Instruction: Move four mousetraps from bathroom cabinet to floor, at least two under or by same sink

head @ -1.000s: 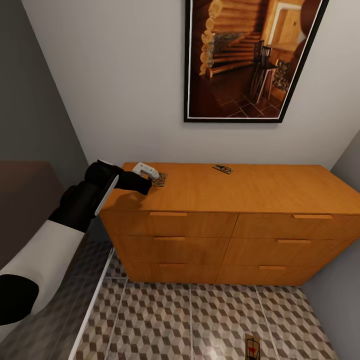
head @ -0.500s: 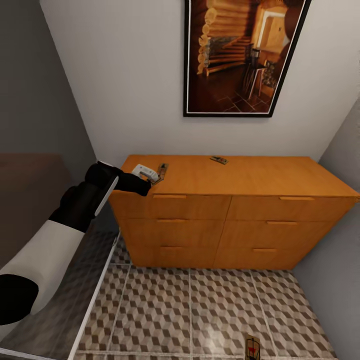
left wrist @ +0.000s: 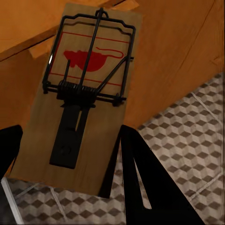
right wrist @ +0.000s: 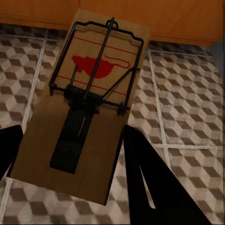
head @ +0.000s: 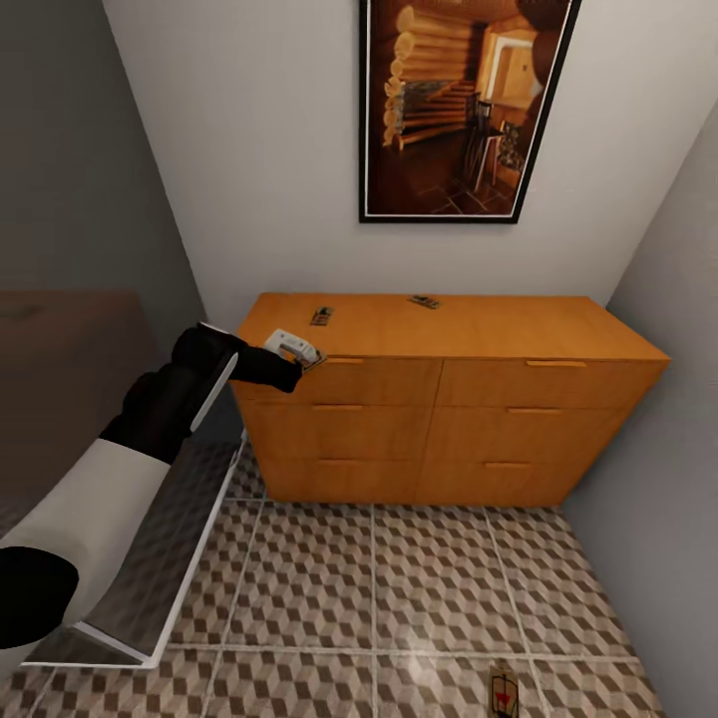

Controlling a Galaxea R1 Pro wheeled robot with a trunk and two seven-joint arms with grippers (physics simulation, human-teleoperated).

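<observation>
Mousetraps (head: 320, 317) (head: 425, 300) lay on the cabinet (head: 449, 399) at frame center; the left gripper (head: 299, 351) clenched a third (left wrist: 79, 101), the right gripper's fingers (right wrist: 154, 187) clasped a fourth (right wrist: 89, 103) over the bathroom floor (head: 399, 588).

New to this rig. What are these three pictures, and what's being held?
It is a simulated wheeled robot with two arms. The wide picture is from its head camera, looking down at an orange cabinet on the tiled floor; its left arm reaches in from the left. The other two pictures come from a camera on each wrist, looking along the jaws. The left jaws hold a mousetrap before the cabinet. The right jaws hold another mousetrap above the floor. Two more mousetraps lie on the cabinet top.
</observation>
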